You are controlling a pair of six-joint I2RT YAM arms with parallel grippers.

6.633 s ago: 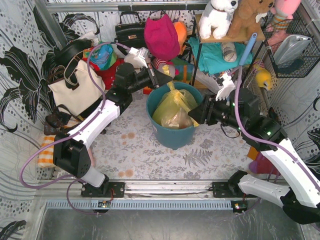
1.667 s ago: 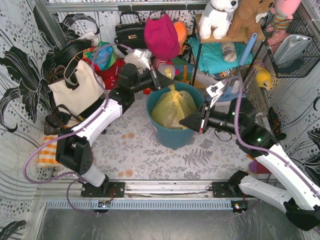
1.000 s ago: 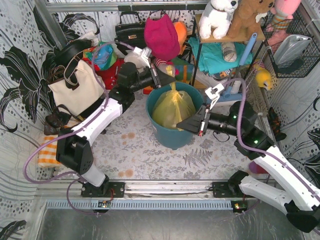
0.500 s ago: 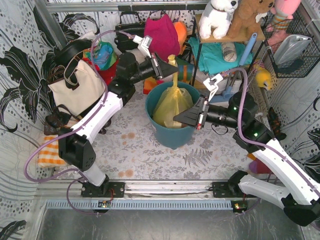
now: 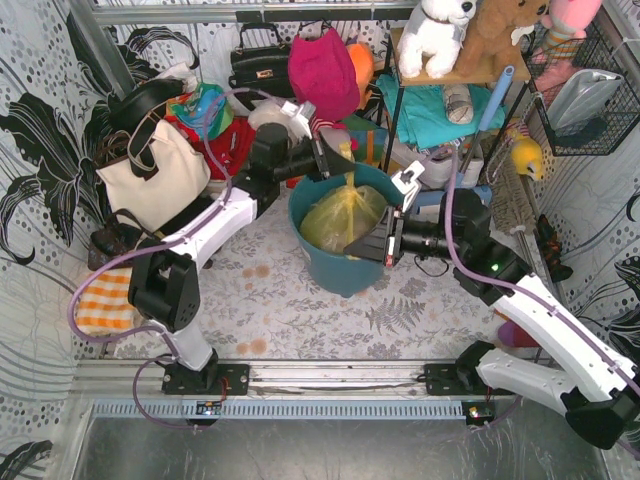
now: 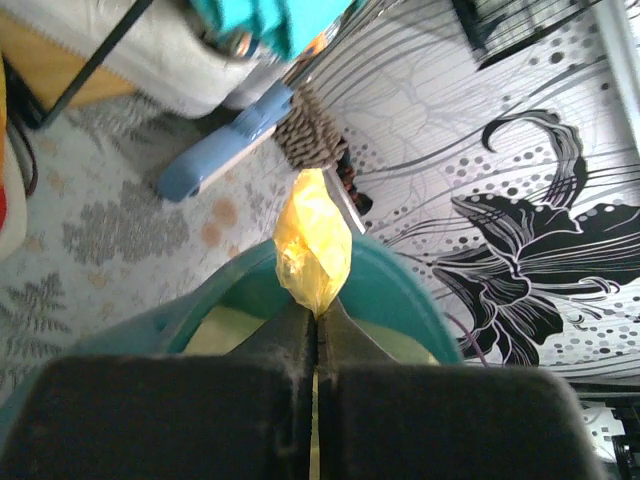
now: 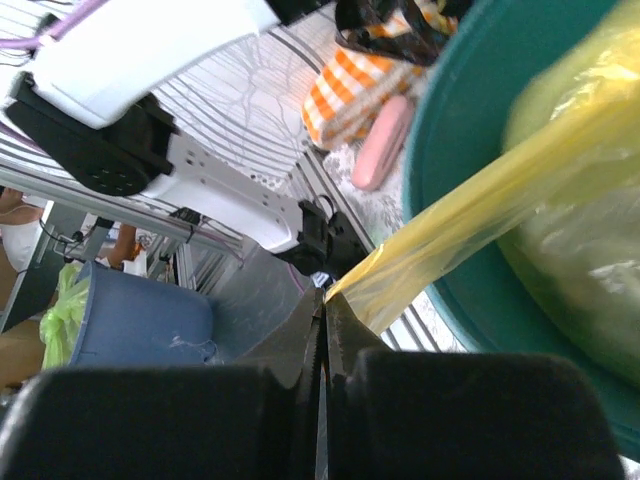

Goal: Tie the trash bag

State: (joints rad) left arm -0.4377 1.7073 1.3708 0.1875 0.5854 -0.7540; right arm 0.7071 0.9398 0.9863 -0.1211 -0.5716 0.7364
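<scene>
Two arms pinch the trash bag [image 5: 345, 212] inside the teal bin [image 5: 340, 277].

From above, the yellow bag sits in the bin. The left gripper [image 5: 344, 166] is shut tight on the bag's bunched top, over the far rim. The right gripper [image 5: 350, 251] is shut tight on a pulled-out piece at the near side. In the left wrist view, the closed fingers [image 6: 295, 335] pinch a yellow tuft that pokes out above the bin's rim. In the right wrist view, the closed fingers [image 7: 300, 325] hold a stretched yellow strip that runs across the bin's edge to the full bag.
</scene>
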